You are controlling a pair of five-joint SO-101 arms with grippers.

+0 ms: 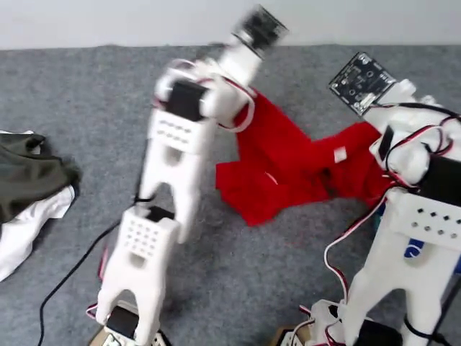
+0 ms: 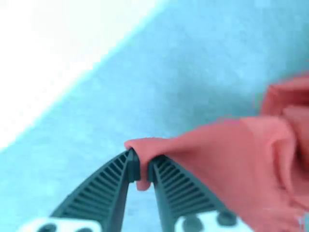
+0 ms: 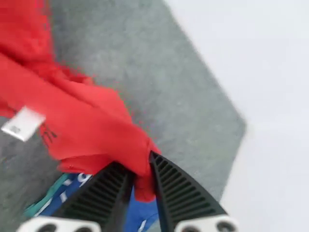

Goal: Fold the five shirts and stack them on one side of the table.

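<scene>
Operator: Left arm pose?

Guide: Your left arm (image 1: 173,166) rises from its base at the near edge of the table (image 1: 288,288) and stretches toward the far edge, with the wrist raised above the surface. Your left gripper (image 2: 140,166) has its jaws narrowed onto a pinched edge of the red shirt (image 2: 227,159). A small fold of cloth shows between the fingertips.

Operator: Right arm?

Guide: Your right arm (image 1: 414,216) stands by the near right corner, elbow bent, wrist lifted beside the right edge. Your right gripper (image 3: 140,174) is clamped on red cloth as well, jaws nearly together with fabric between them.

Operator: Shirt location and orientation?

Guide: The red shirt occupies the far right part of the table, strung between your two grippers. Both gripped ends are held off the surface. The middle sags onto the table and bunches toward its centre. The long axis runs from left to right, roughly parallel to the far edge, dipping in a V. A white label (image 1: 338,153) faces up, nearer the right-hand end.

Operator: Other items?

Guide: A dark green shirt (image 1: 32,173) lies crumpled on a white shirt (image 1: 21,231) at the left edge, well apart from the red one. A blue garment (image 3: 87,186) lies on the surface beneath your right gripper, partly covered by red cloth.
</scene>
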